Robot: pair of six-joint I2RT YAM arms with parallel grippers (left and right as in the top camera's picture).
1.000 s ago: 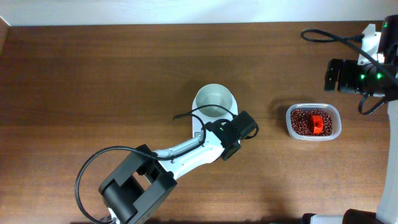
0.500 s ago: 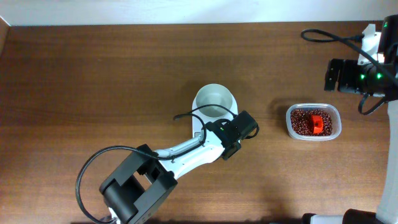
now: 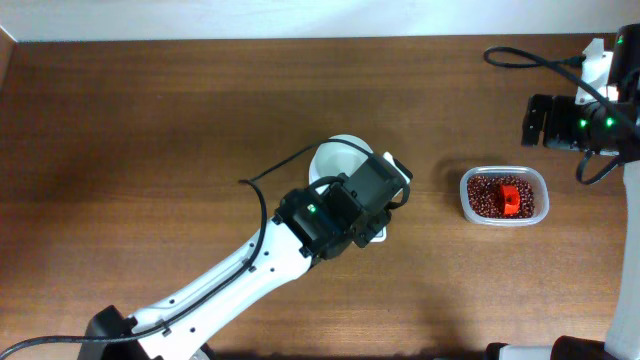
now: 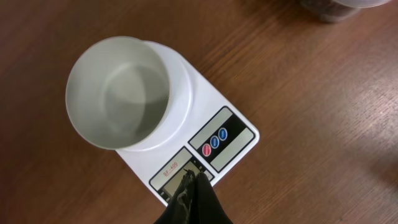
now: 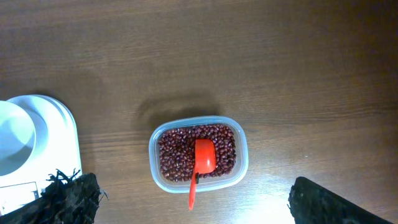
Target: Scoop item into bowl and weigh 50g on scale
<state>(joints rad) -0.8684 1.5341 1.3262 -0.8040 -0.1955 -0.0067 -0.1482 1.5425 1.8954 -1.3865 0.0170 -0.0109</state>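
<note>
The empty white bowl (image 4: 118, 93) stands on the white scale (image 4: 205, 99), whose display and buttons face my left gripper (image 4: 194, 177). That gripper is shut with nothing in it, its tips high above the scale. From overhead, the left arm (image 3: 335, 215) covers most of the scale and the near side of the bowl (image 3: 338, 155). The item, dark red-brown beans (image 5: 177, 155), fills a clear container (image 3: 470, 195) with a red scoop (image 5: 204, 155) lying in it. My right gripper (image 5: 202, 202) hangs open wide, high above the container.
The scoop's handle (image 5: 193, 193) sticks out over the container's near rim. The right arm's wrist and cables (image 3: 585, 120) are at the overhead picture's right edge. Brown wooden tabletop (image 3: 150, 130) stretches left of the scale.
The left arm has risen straight up from the scale: its wrist now covers the scale and part of the bowl. The right arm, container and scoop have not moved.
</note>
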